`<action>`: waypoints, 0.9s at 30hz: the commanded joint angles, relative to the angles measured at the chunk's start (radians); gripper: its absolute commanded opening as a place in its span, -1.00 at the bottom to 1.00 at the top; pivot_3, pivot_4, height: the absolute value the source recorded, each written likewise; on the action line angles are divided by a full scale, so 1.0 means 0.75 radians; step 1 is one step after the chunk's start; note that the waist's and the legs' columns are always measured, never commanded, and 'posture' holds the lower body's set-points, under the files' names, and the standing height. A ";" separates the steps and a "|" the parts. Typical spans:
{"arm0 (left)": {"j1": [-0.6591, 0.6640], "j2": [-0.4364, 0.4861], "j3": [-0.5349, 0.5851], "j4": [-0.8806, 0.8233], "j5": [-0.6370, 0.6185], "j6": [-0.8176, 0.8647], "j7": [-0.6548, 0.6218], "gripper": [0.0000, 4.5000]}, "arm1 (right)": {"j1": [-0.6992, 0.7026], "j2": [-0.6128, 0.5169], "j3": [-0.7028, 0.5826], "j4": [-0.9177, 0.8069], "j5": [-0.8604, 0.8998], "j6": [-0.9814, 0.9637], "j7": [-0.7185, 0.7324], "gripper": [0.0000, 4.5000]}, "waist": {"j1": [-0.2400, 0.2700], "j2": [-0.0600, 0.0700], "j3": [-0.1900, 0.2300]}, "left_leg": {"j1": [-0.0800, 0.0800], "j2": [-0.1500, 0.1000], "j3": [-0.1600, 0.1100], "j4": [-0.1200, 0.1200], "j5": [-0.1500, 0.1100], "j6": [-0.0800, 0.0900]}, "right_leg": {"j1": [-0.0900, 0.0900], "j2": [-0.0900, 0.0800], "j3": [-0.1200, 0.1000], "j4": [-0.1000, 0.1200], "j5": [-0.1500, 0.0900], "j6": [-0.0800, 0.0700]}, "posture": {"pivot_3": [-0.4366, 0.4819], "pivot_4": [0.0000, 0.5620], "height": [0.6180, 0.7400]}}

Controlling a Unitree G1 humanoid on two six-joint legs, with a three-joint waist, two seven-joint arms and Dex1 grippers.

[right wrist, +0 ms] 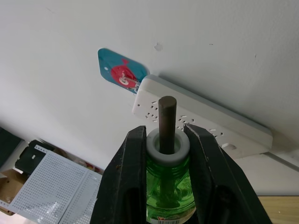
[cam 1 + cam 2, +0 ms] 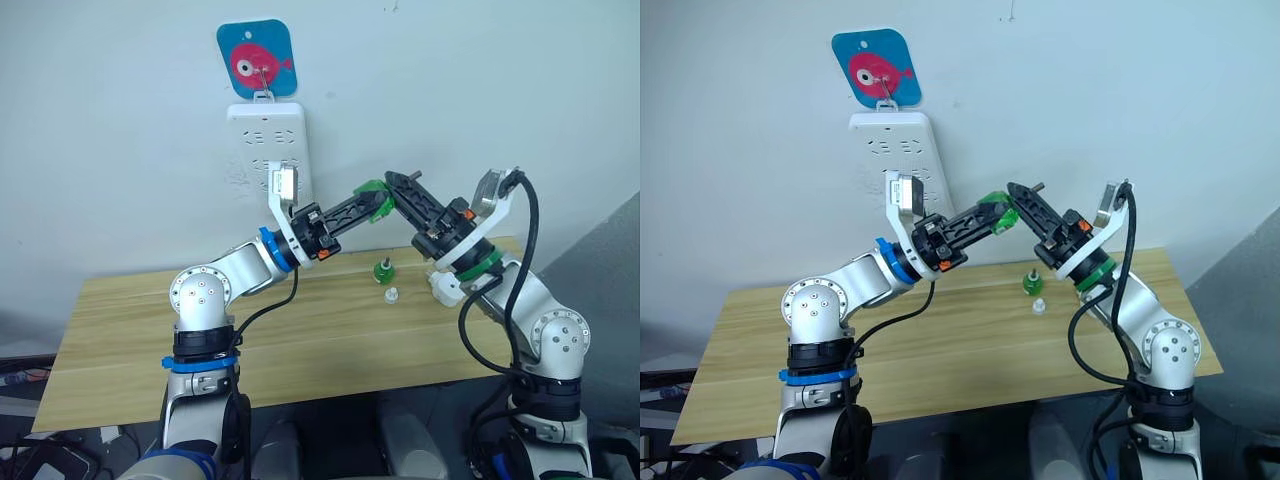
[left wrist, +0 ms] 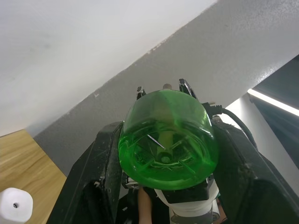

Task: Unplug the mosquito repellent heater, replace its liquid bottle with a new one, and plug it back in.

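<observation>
Bottle (image 2: 376, 203) above table (image 2: 130, 340); power strip (image 2: 268, 150) on wall behind.

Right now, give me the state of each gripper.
Left gripper: shut on the base of the green bottle.
Right gripper: shut on the same bottle's neck, with the wick sticking out between its fingers.

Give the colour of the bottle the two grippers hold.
Translucent green bottle; clearest in the left wrist view.
</observation>
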 commanded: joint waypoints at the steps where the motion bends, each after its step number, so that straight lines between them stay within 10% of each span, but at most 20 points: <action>1: -0.001 0.016 0.016 -0.011 -0.016 -0.029 -0.003 0.03 | 0.009 -0.003 0.012 -0.077 0.087 -0.012 0.019 -0.63 | 0.000 0.000 0.000 | 0.000 0.000 0.000 0.000 0.000 0.000 | 0.000 0.000 0.000 0.000 0.000 0.000 | -0.45 -0.42 0.91; 11: 0.052 0.074 0.040 -0.052 -0.061 -0.005 0.000 0.03 | 0.068 -0.253 -0.120 -0.003 -0.073 -0.028 -0.016 0.97 | 0.004 0.000 0.000 | -0.001 0.000 0.000 0.000 0.000 0.000 | 0.000 0.000 0.000 -0.001 0.000 0.000 | -0.46 -0.39 0.91; 20: 0.245 0.360 -0.134 -0.175 0.284 -0.123 -0.234 0.03 | 0.038 -1.032 0.307 -0.014 -0.993 0.156 0.564 1.00 | 0.002 0.000 0.000 | 0.002 0.001 0.001 -0.002 -0.002 0.004 | 0.000 0.004 0.002 -0.004 0.000 0.000 | -0.48 -0.29 0.91; 27: 0.355 0.381 -0.243 -0.269 0.423 -0.220 -0.340 0.03 | -0.278 -1.070 0.749 0.327 -1.520 0.243 0.887 1.00 | 0.026 -0.001 0.001 | 0.000 0.001 0.003 -0.001 -0.003 0.005 | 0.001 0.002 0.003 -0.007 0.000 0.001 | -0.46 -0.22 0.91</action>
